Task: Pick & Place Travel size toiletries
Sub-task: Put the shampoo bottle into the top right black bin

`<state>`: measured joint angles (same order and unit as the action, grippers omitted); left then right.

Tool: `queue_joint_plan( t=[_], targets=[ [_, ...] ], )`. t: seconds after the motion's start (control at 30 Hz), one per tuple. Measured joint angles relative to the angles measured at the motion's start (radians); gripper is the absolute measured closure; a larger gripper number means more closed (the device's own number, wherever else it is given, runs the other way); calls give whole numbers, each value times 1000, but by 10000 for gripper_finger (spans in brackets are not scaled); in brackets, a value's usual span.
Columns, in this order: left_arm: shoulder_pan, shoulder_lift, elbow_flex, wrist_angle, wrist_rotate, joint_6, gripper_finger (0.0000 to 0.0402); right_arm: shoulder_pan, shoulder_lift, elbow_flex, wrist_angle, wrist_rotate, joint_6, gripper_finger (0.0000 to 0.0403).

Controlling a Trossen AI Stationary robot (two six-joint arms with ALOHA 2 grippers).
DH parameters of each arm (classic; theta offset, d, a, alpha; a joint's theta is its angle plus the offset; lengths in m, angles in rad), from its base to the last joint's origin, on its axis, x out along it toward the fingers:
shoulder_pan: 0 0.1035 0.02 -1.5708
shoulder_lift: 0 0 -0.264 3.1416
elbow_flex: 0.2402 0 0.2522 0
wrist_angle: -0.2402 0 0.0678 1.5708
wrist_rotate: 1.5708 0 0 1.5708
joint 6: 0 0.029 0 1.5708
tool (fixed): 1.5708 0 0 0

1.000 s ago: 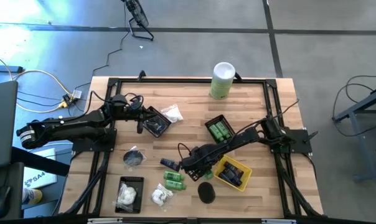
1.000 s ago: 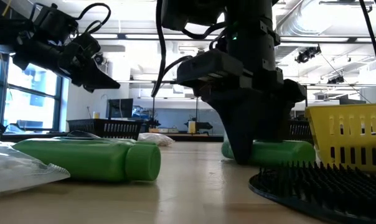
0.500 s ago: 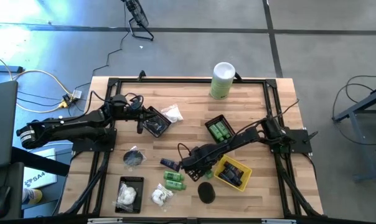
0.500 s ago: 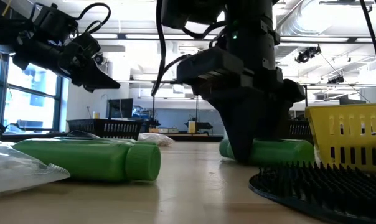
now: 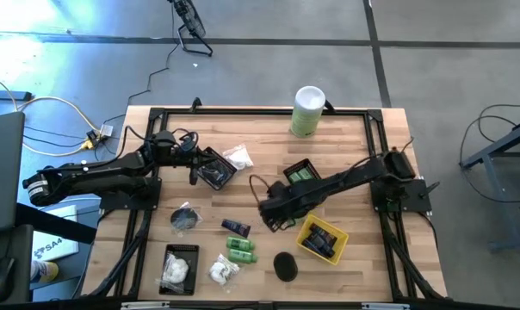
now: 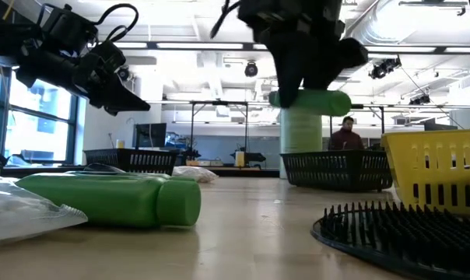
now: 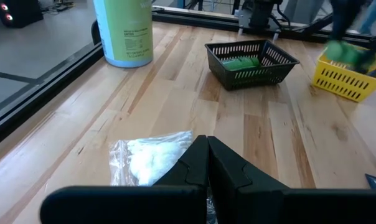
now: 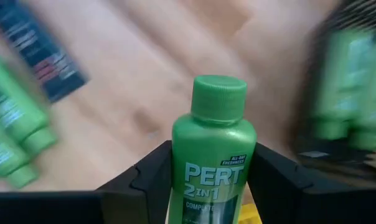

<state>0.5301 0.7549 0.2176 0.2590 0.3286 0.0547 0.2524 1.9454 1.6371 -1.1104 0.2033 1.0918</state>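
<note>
Green bottle (image 8: 213, 152) clamped in right gripper (image 8: 206, 180), lifted off the tabletop (image 5: 260, 142).
Carried mid-tabletop, near the black basket (image 5: 287, 171) at 1 o'clock; left gripper (image 7: 206, 163) at 10 o'clock, fingers pressed together, empty.

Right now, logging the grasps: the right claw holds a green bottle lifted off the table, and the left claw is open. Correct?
Not quite. The right claw does hold the green bottle aloft, but the left claw is shut, as the left wrist view shows.
</note>
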Motion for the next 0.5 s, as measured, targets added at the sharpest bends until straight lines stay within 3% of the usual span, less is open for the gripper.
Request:
queue_joint_plan(
  t=[0.2, 0.5],
  targets=[
    [0, 0, 0, 0, 0, 0, 402, -57, -68, 1, -134, 162, -43, 230],
    [0, 0, 0, -1, 0, 0, 402, -144, -71, -39, -174, 227, -118, 229]
  ],
)
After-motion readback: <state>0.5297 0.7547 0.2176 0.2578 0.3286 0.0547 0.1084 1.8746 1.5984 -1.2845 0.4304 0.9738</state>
